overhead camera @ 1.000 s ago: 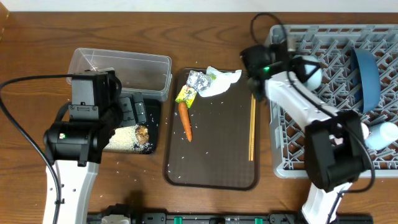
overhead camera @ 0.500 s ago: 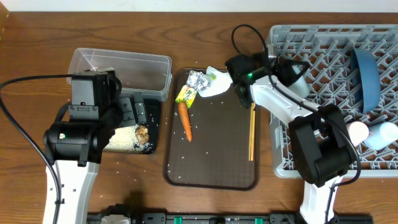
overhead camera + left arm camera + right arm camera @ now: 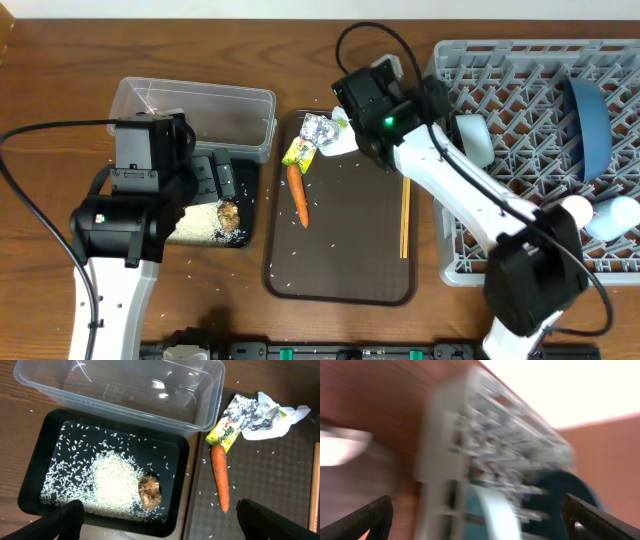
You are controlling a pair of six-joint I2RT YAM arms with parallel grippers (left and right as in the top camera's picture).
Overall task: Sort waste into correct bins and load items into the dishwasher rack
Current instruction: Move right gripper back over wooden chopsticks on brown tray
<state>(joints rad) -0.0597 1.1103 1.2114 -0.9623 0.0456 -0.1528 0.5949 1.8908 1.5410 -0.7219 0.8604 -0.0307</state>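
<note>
Gleaming crinkled foil [image 3: 246, 410] lies near smooth tapered carrot [image 3: 220, 478].

The right wrist view is blurred: the dishwasher rack [image 3: 490, 445] and the dark blue plate [image 3: 554, 491] are only streaks, and just the tips of the right hand [image 3: 480, 525] enter at the lower corners. From overhead, the right arm [image 3: 440, 170] covers part of the crumpled white paper [image 3: 338, 145], and the left arm [image 3: 140, 190] hides part of the black tray [image 3: 238, 190]. In the left wrist view, the bottom edge cuts off the left hand [image 3: 167, 522].
</note>
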